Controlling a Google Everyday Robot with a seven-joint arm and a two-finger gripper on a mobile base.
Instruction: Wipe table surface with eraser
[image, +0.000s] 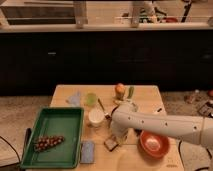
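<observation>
Camera view: the only view, looking down on a tabletop in front of dark cabinets.
Table surface (147, 100): light tan wood, rectangular, carrying everything listed below.
Arm (165, 126): white, reaching in from the right edge and bending downward near the table's middle.
Gripper (118, 136): light, pointing down over the front-middle of the table, right at the eraser. Shut; cannot tell whether clenched empty or grasping.
Eraser (111, 144): small dark block with a pale face, low on the table surface at the gripper's tip, between the blue-grey pad and the red bowl. Cannot tell whether it touches the gripper.
Green tray (60, 125): on the left side of the table, with a brown cluster (48, 142) in its front-left part.
Blue-grey pad (88, 151): flat, just beside the tray's front-right corner.
White cup (96, 118): upright, right of the tray — near the arm's bend.
Green cup (91, 98): behind the white cup.
Orange fruit (119, 90): toward the back edge, with a green item (131, 92) just beside it.
Red bowl (153, 144): front right, below the arm.
</observation>
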